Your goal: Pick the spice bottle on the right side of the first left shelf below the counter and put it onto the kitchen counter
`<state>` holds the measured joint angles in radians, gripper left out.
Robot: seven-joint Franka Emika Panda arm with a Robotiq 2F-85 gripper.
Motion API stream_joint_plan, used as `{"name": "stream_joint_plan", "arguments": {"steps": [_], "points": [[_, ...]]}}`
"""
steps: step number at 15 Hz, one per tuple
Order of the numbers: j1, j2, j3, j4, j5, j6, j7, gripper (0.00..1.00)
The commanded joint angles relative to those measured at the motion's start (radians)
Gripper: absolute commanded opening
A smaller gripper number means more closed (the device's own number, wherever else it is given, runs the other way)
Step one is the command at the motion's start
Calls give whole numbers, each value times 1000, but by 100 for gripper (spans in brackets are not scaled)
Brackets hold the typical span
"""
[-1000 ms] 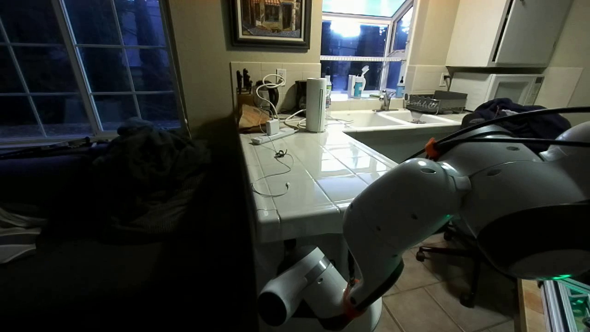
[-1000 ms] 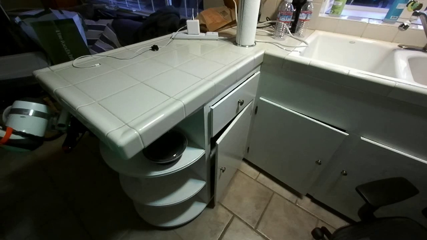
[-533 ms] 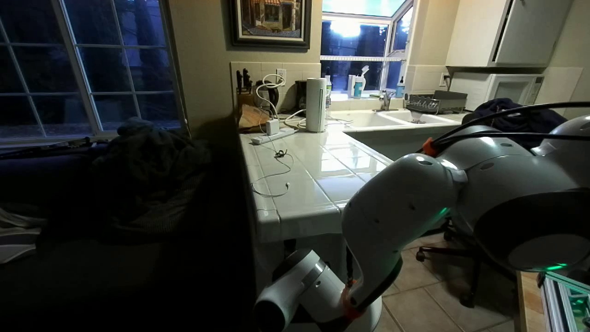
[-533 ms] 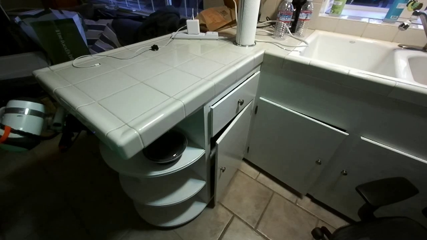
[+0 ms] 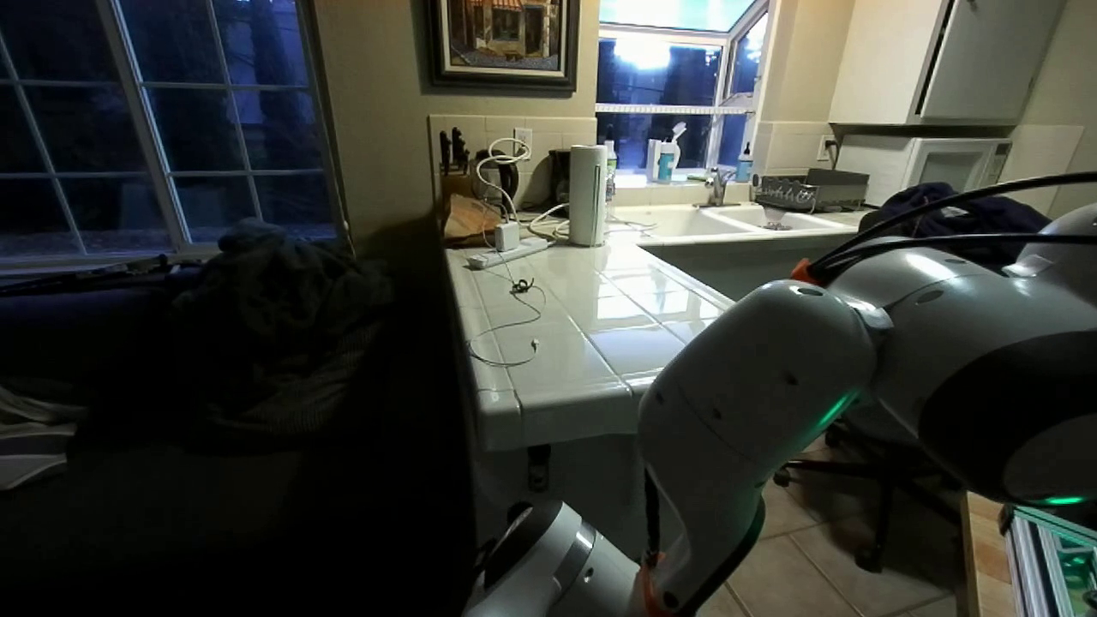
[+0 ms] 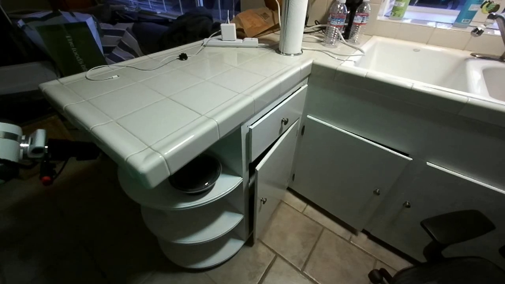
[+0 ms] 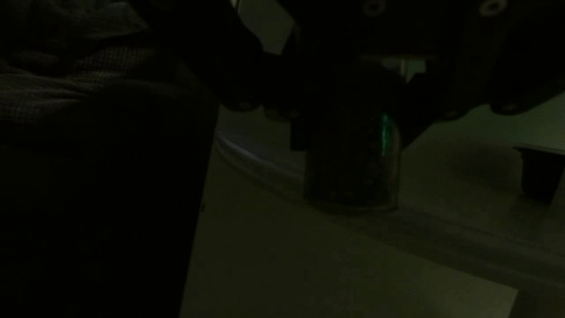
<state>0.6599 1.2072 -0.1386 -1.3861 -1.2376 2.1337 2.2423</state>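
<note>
A dark, clear-walled cylindrical bottle [image 7: 353, 176] is held roughly upright by the black pincer [image 7: 355, 132] in the wrist view, its contents too dim to make out. The pincer is clamped on it, its jaws parted just as far as the bottle allows. The bottle's base overlaps the curved rim of a pale shelf [image 7: 441, 234]; whether it touches there I cannot tell. Farther right on that shelf sits a dark, tapered shape [image 7: 540, 172] with a paler lip, cut off at the side.

In an exterior view, the topmost white round-fronted shelf [image 6: 225, 187] bears a glossy black round bowl [image 6: 197, 175], its inside too dark to read.

Above, the white glossy tiled counter [image 6: 169, 102] carries a crumpled brown paper bag [image 6: 256, 21] and two clear plastic bottles [image 6: 335, 27] with red-and-blue labels. In an exterior view, a brown block [image 5: 456, 186] holds black-handled knives [image 5: 457, 150], and no object can be seen in the white double sink [image 5: 686, 221].
</note>
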Motion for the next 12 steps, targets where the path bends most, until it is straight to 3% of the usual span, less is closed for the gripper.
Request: {"name": "stream_joint_plan", "arguments": {"steps": [1,5,12], "points": [[10,-54,60,-47,-86,-31,10,23],[19,-188,119,-163,-176,-14,-3,23],[-21,-530,277,-476,-256,-10,-122,23]]}}
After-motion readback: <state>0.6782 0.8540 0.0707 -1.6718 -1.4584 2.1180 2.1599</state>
